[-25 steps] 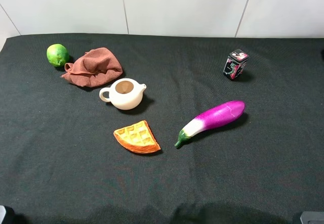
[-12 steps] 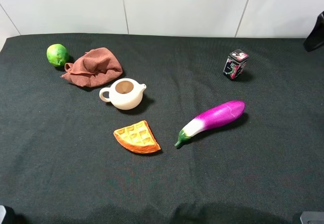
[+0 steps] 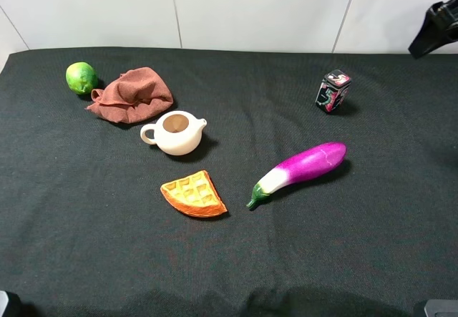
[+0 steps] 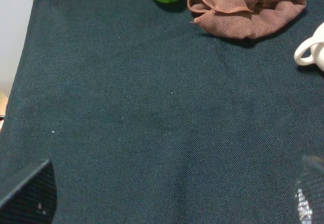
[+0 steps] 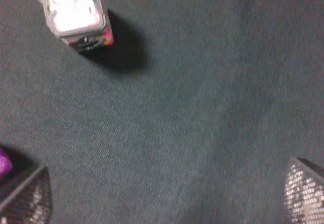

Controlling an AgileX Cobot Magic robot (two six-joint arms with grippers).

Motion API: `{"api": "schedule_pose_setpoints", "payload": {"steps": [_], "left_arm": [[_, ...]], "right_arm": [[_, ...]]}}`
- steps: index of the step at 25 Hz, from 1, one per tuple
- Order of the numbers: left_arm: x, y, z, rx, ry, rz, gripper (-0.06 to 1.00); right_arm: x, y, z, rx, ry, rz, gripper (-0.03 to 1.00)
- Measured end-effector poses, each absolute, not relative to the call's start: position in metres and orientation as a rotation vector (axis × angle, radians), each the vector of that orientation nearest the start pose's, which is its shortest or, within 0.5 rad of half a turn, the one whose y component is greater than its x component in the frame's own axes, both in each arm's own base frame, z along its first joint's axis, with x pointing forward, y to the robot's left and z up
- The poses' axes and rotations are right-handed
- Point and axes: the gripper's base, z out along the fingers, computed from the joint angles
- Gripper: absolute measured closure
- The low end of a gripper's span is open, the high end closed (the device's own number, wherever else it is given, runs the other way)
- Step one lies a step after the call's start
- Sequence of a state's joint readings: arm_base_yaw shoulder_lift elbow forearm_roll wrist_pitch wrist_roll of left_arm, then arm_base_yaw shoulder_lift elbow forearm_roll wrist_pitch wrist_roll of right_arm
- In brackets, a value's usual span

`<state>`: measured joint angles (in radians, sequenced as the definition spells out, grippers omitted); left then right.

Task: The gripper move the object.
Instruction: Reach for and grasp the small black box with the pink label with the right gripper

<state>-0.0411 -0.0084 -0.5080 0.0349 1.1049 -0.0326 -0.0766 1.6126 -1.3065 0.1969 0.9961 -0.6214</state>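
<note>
A table covered in dark, finely woven fabric [image 3: 358, 245] holds six items. The object [image 3: 333, 90], a small boxy black tin with pink, white and green print, stands upright at the far right, well apart from the rest. Nearer and to its left lies a glossy purple eggplant [image 3: 300, 170] with a white neck and green stem. Near the middle sit a ridged orange waffle wedge [image 3: 193, 194] and a smooth cream teapot [image 3: 175, 132] without a lid. At the far left are a crumpled brown cloth [image 3: 132, 94] and a round green lime [image 3: 81, 77].

The right gripper [image 5: 164, 198] hangs above bare fabric near the tin. Its mesh-textured fingers [image 5: 28, 196] are spread wide, holding and touching nothing. The left gripper [image 4: 169, 198] is likewise spread wide and empty over bare fabric.

Only the high view shows the waffle, and the right arm [image 3: 434, 27] as a black shape at the far right edge. The right wrist view shows the tin's pale top. The left wrist view shows the lime, the cloth's stitched hem and the teapot handle.
</note>
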Motion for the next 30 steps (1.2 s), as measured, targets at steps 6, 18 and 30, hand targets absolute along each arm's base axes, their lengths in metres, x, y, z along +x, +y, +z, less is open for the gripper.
{"api": "schedule_pose_setpoints", "payload": {"steps": [6,18,30], "left_arm": [[-0.009,0.003,0.276,0.006,2.072,-0.003,-0.05],[-0.009,0.003,0.276,0.006,2.072,-0.003,-0.05],[-0.009,0.003,0.276,0.006,2.072,-0.003,-0.05]], "right_arm": [[0.360,0.016,0.282,-0.752,2.642,0.082,0.27],[0.386,0.069,0.253,-0.930,2.649,0.142,0.27],[0.402,0.075,0.205,-0.915,2.740,0.184,0.27]]}}
